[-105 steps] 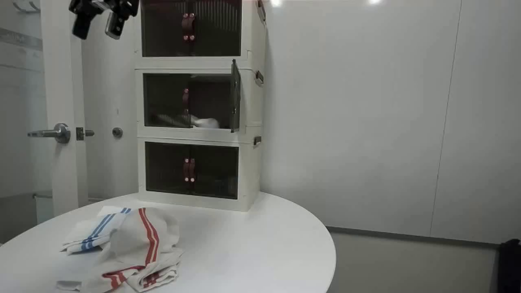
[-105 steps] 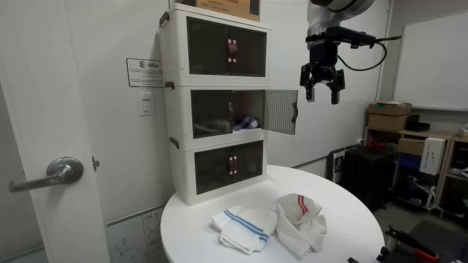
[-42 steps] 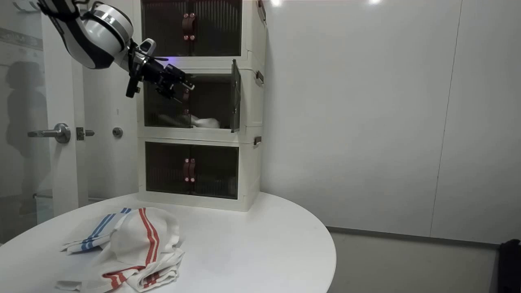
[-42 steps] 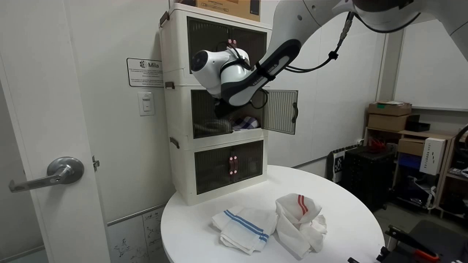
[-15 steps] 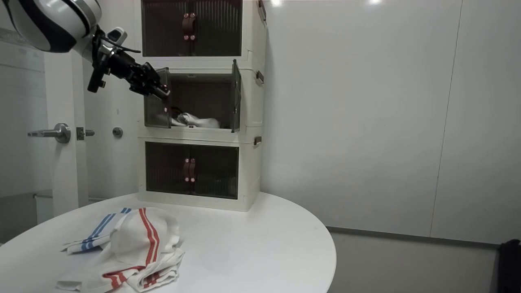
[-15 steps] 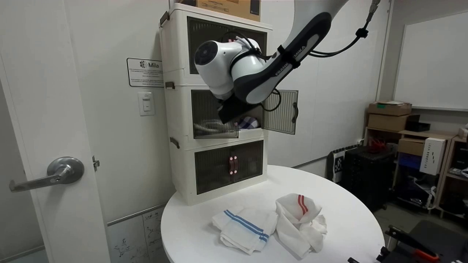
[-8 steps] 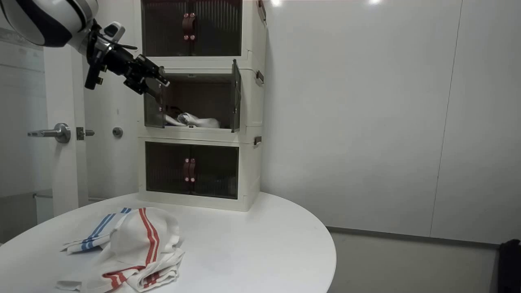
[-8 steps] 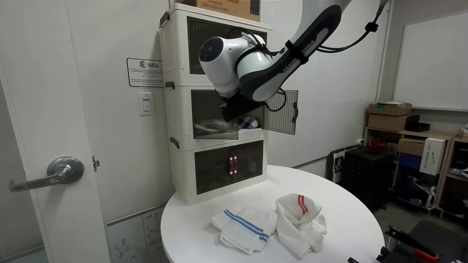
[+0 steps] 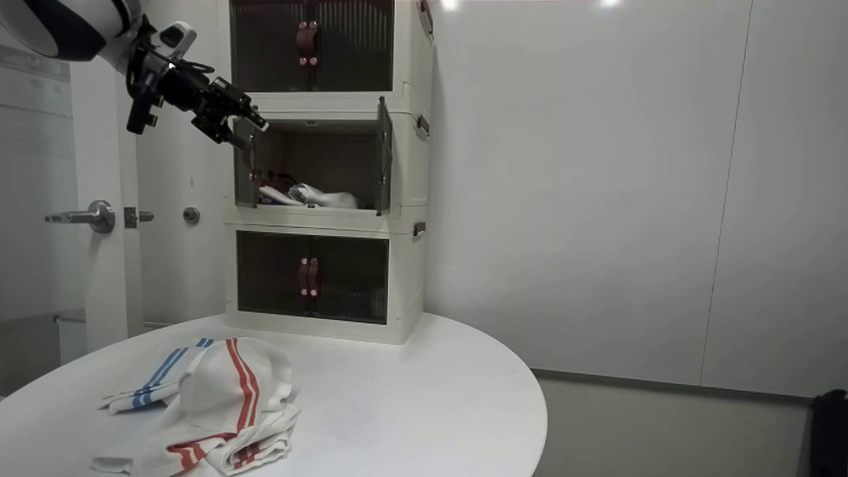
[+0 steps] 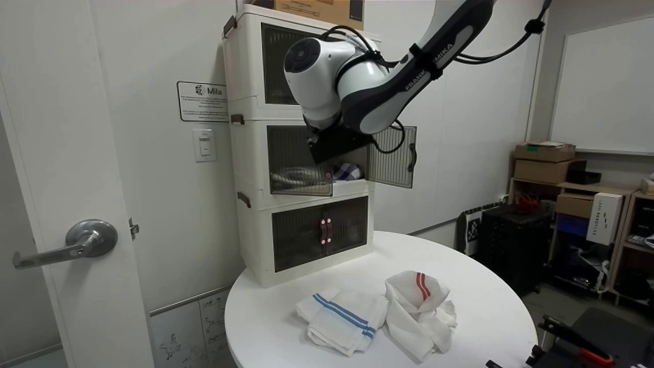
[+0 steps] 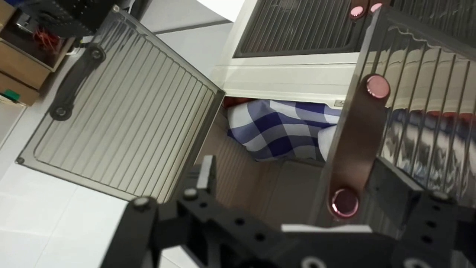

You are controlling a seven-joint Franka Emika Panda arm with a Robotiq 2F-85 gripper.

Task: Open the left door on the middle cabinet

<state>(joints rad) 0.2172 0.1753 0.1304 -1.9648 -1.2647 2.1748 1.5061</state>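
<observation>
The middle cabinet point(image 9: 305, 216) is the white-framed centre tier of the tower. Its left door point(image 9: 244, 182), a greyish ribbed pane, stands partly open in both exterior views point(image 10: 294, 176). In the wrist view the left door point(image 11: 420, 89) is at the right, with its brown strap handle point(image 11: 357, 145). My gripper point(image 9: 253, 134) is at the door's upper free edge. In the wrist view my gripper point(image 11: 301, 175) is open, fingers wide apart, with the door's edge and handle between them; I cannot tell whether a finger touches the door. In an exterior view the arm hides the gripper.
The right door point(image 10: 392, 156) stands open and sticks out. A checkered cloth point(image 11: 282, 128) lies inside the cabinet. Striped towels point(image 10: 342, 319) lie on the round table point(image 9: 424, 411). A room door with a lever handle point(image 10: 87, 245) is beside the tower. A cardboard box point(image 10: 319, 13) is on top.
My gripper moved sideways to the left door, which swung from shut to partly open. In the last second the gripper's fingers spread, it rose slightly, and the door opened wider.
</observation>
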